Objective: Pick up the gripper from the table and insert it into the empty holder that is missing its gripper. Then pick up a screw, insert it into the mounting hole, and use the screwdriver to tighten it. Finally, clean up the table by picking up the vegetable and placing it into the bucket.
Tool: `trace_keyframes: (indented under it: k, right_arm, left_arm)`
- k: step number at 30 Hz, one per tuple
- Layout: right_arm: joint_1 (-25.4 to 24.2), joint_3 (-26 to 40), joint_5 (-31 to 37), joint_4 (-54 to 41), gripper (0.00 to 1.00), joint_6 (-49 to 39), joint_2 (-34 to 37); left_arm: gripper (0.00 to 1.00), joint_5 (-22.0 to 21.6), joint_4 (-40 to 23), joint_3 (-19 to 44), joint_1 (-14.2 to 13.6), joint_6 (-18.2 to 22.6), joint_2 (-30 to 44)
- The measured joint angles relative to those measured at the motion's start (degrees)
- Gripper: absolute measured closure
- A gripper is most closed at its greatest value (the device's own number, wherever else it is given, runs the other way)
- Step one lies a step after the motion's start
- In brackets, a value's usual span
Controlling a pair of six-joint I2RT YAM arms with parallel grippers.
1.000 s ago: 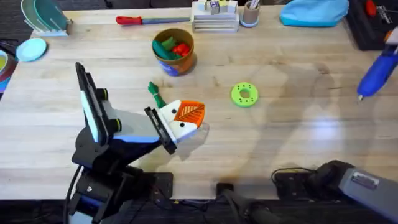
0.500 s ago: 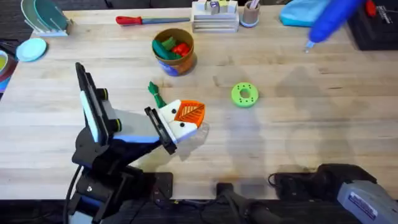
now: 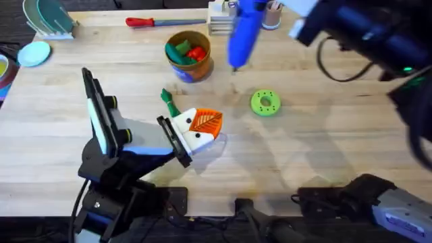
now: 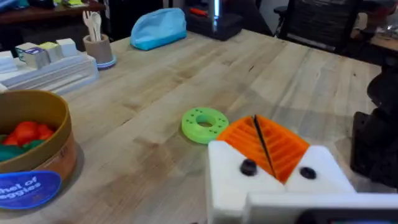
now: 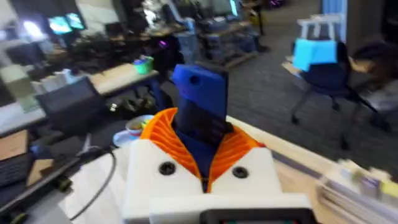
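My left gripper point(image 3: 202, 127) rests low over the table, shut. Both of its white holder bases point(image 4: 273, 186) carry an orange ribbed gripper pad point(image 4: 267, 144), each with a dark screw head below it. Just behind it on the wood lies the slim dark-green vegetable point(image 3: 167, 101). The tan bucket point(image 3: 202, 66) stands further back, holding red and green toys. My right gripper point(image 5: 202, 140) is raised and shut on the blue screwdriver point(image 3: 243, 30). The screwdriver's tip hangs above the table, right of the bucket.
A lime-green disc with holes point(image 3: 264, 102) lies right of the left gripper. A red-handled tool point(image 3: 145, 21), a stack of white trays point(image 4: 46, 65), a pen cup point(image 4: 96, 45) and a blue cloth point(image 4: 158, 28) line the back edge. Plates point(image 3: 34, 52) sit at the far left.
The right arm has swung the blue screwdriver from the far right edge leftwards along the back of the table to beside the bucket. The left arm has not moved.
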Motion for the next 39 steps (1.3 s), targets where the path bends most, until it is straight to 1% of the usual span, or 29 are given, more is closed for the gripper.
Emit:
trace_keyframes:
  k: [3, 7, 13, 26, 39]
  right_arm:
    - [4.2, 0.0, 0.0, 5.2, 0.983, 0.0, 1.9]
    - [8.7, 0.0, -0.2, 6.4, 0.983, 0.0, 3.9]
    - [12.4, 0.0, -0.2, 8.2, 0.983, 0.8, 7.7]
    - [15.9, 0.0, -0.2, 9.7, 0.983, 4.3, 9.8]
    - [17.2, 0.0, -0.2, 9.3, 0.983, 5.6, 12.2]
  left_arm:
    - [0.985, 0.0, 0.0, 0.0, 0.0, 0.0, 0.0]
    - [0.985, 0.0, 0.0, 0.0, 0.0, 0.0, 0.0]
    - [0.985, 0.0, 0.0, 0.0, 0.0, 0.0, 0.0]
    - [0.985, 0.0, 0.0, 0.0, 0.0, 0.0, 0.0]
    - [0.985, 0.0, 0.0, 0.0, 0.0, 0.0, 0.0]
